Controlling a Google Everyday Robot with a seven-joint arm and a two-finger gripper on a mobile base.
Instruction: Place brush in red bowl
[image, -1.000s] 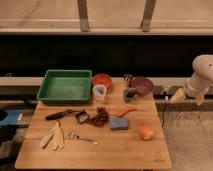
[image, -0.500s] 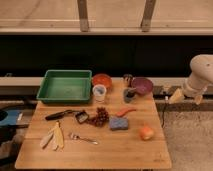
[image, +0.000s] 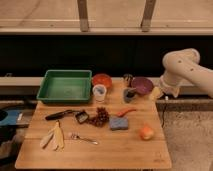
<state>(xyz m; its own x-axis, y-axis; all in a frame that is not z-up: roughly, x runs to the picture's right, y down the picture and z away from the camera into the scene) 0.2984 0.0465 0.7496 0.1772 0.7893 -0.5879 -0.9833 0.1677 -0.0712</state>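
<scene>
The brush (image: 65, 114) lies flat on the wooden table (image: 125, 152), left of centre, its black handle pointing left and its blocky head beside a bunch of grapes (image: 100, 117). The red bowl (image: 102, 80) stands at the back, between the green tub (image: 65, 86) and the purple bowl (image: 141, 85). My gripper (image: 157, 93) hangs open from the white arm (image: 182, 65) at the table's back right corner, just right of the purple bowl, with nothing in it. It is far from the brush.
A white cup (image: 100, 92) stands in front of the red bowl, a dark cup (image: 128, 94) by the purple bowl. A blue sponge (image: 118, 123), an orange carrot (image: 127, 111), a peach (image: 146, 132), a banana peel (image: 54, 136) and a silver fork (image: 84, 138) lie around.
The arm has swung left, bringing the gripper from beyond the table's right edge to its back right corner. Nothing on the table has moved.
</scene>
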